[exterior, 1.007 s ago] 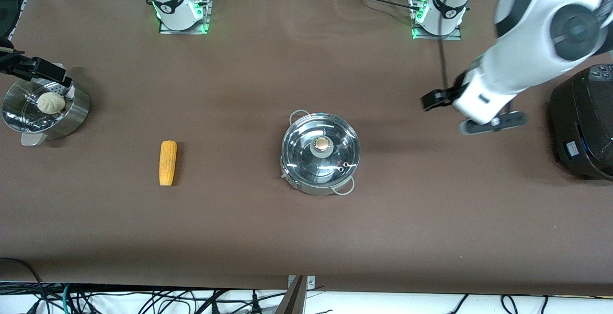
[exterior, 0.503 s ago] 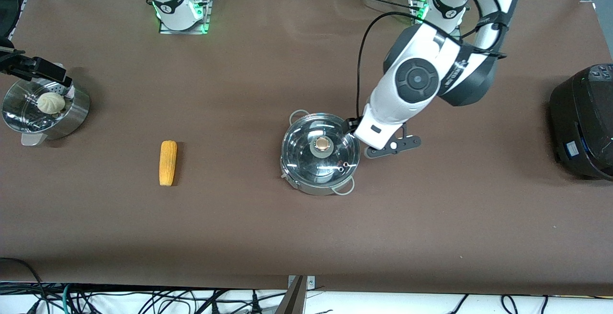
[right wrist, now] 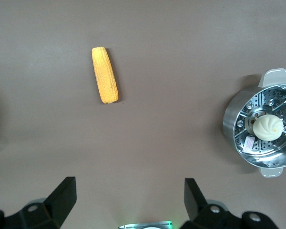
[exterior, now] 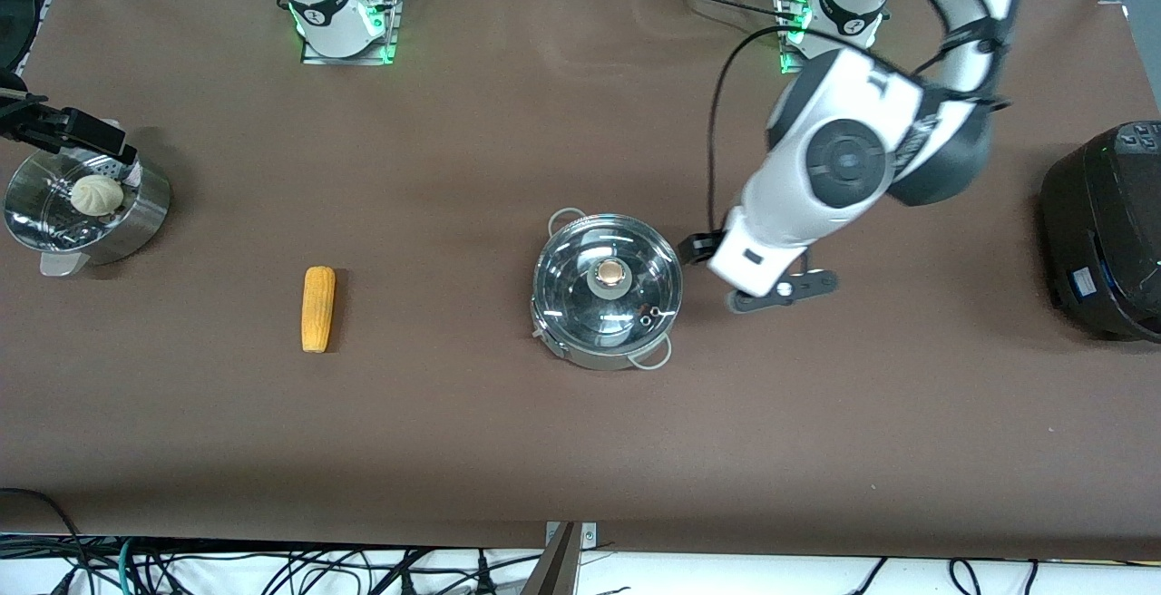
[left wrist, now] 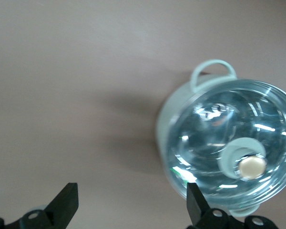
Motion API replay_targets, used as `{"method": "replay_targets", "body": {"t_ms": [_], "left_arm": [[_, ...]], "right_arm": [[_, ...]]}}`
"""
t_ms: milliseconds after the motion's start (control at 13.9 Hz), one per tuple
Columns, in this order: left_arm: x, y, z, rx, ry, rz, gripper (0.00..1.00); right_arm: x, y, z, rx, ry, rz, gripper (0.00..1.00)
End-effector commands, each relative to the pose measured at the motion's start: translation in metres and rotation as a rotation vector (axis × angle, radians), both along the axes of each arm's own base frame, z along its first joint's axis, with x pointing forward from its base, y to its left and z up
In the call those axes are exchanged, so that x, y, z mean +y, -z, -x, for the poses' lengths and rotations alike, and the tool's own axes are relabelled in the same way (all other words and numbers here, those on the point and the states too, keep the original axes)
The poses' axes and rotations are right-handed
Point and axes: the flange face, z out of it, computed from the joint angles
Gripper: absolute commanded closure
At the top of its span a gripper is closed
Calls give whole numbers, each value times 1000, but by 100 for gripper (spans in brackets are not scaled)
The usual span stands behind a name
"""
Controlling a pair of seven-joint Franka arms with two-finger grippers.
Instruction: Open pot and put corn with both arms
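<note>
Pot [exterior: 606,291] stood lidded. Left tool [left wrist: 132,207] hung spread over the tabletop [exterior: 544,450] beside the pot; right tool [right wrist: 129,202] waited spread; corn [exterior: 317,308] lay apart.

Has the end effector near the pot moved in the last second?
Yes. The left end effector came from near the black cooker to beside the pot, then backed off slightly.

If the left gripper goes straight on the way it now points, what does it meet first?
Probably bare table. The left gripper, open, points down beside the pot, not over its lid, though depth is unclear.
</note>
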Motion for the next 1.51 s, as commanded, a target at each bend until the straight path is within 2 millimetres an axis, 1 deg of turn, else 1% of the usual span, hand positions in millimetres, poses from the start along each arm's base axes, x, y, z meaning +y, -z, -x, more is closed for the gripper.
{"method": "replay_targets", "body": {"t_ms": [0,72,144,216,359,431,575,647,719,1007,1078,1150,1222,1294,1438], "left_arm": [[114,-69,47,-13,101,31,0],[149,-83,59,-16,121,34,0],[174,-92,69,-15,122,28,0],[192,-99,75,-12,124,26,0],[218,-110,82,-23,133,-24,0],[221,-110,91,-23,137,-36,0],[225,-109,110,-42,132,-54,0],[227,-108,117,-58,136,-82,0],[228,-108,119,-61,138,-95,0],[226,-108,114,-62,137,-86,0],[224,-104,109,-56,124,-80,0],[218,-103,104,-56,126,-78,0],[211,-99,95,-50,118,-76,0],[199,-100,88,-55,100,-52,0],[168,-105,74,-60,85,-13,0]], "right_arm": [[2,-6,1,3,5,5,0],[1,-6,1,3,7,5,0],[2,-6,1,3,5,4,0],[1,-6,1,3,7,4,0],[1,-6,1,3,7,5,0],[2,-6,1,3,5,4,0],[1,-6,1,3,7,5,0],[1,-6,1,3,7,4,0],[2,-6,1,3,5,4,0],[2,-6,1,3,5,4,0],[1,-6,1,3,7,4,0],[1,-6,1,3,7,4,0],[1,-6,1,3,7,4,0],[1,-6,1,3,7,4,0],[1,-6,1,3,7,4,0]]}}
